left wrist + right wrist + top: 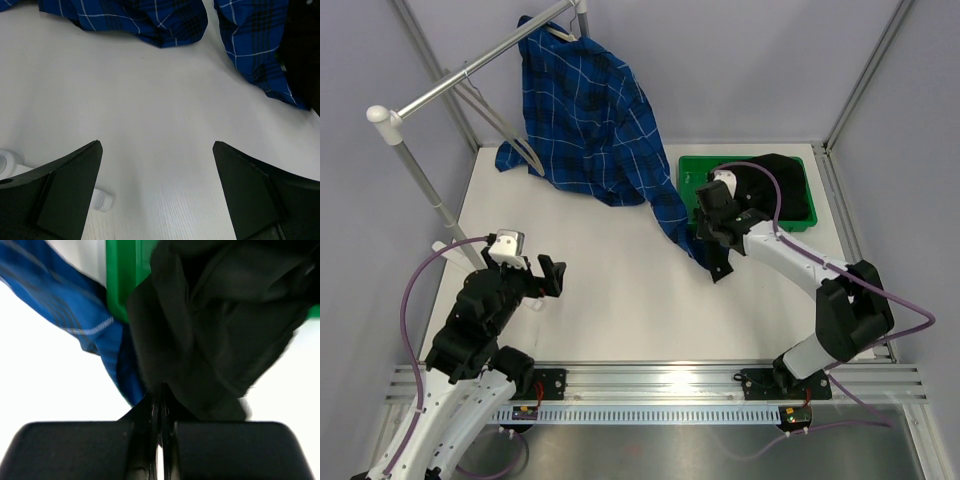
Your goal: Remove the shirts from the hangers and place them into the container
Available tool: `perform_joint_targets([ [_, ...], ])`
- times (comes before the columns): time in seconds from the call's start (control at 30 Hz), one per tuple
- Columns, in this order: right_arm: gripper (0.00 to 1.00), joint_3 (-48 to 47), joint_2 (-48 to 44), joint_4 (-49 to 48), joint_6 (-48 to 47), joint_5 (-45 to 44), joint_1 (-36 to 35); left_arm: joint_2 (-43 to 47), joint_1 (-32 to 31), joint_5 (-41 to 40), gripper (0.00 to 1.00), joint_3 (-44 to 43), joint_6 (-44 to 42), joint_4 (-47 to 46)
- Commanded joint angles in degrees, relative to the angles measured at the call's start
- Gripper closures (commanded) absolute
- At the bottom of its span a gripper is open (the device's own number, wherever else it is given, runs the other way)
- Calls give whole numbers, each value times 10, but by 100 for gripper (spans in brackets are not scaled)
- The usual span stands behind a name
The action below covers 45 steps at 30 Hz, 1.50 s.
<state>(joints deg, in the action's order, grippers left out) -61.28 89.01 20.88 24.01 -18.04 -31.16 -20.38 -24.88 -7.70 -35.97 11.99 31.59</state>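
On the near side of the table (620, 310), my left gripper (157, 144) hovers well up with its jaws spread as wide as they go and nothing between them but bare white surface. It is idle, and I judge it is parked there to keep out of the way while the other arm works.

Further out and to the right, my right gripper (160, 407) reaches to the near left corner of the container (692, 165). Its jaws are pressed together on a thin fold of cloth. From the wrist view this looks like a flap of the black shirt (215, 330) that spills over the green rim toward me. The loose end of the plaid shirt (585, 110) lies touching just beside the pinch, so I cannot rule out that a bit of it is caught too. I take the grip to be there so I can lift that overhang back inside the tray.

Beyond my fingers, most of the black shirt sits bunched in the container, off its hanger.

Farthest back, the plaid shirt hangs from a hanger (558, 33) hooked on the rail (470, 80). Its collar is up at the hook, and its body and sleeve drape down onto the table, which is why its tail trails as far as the tray corner. That shirt is not yet freed, so I reckon the job about half done.
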Motion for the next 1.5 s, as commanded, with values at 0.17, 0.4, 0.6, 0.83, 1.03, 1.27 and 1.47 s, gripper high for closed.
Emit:
perform_joint_targets([
  [0.17, 100, -97, -41, 50, -48, -22, 26, 0, 2, 4, 1, 1, 3, -24],
  [0.4, 100, -203, -16, 24, -69, -8, 95, 0, 2, 5, 1, 1, 3, -24],
  [0.6, 100, -312, 91, 12, -81, -3, 125, 1, 2, 2, 1, 1, 3, -23],
  [0.83, 100, -362, 213, 44, -42, 30, 131, 3, 2, 0, 1, 2, 3, -23],
  [1.03, 100, -390, 296, 109, -6, 62, 134, 1, 2, 4, 1, 1, 3, -25],
  [1.27, 72, -410, 304, 130, -18, 88, 137, -1, 2, 4, 1, 1, 3, -25],
  [1.47, 48, -392, 191, 129, -38, 79, 137, -1, 2, 3, 1, 1, 3, -24],
])
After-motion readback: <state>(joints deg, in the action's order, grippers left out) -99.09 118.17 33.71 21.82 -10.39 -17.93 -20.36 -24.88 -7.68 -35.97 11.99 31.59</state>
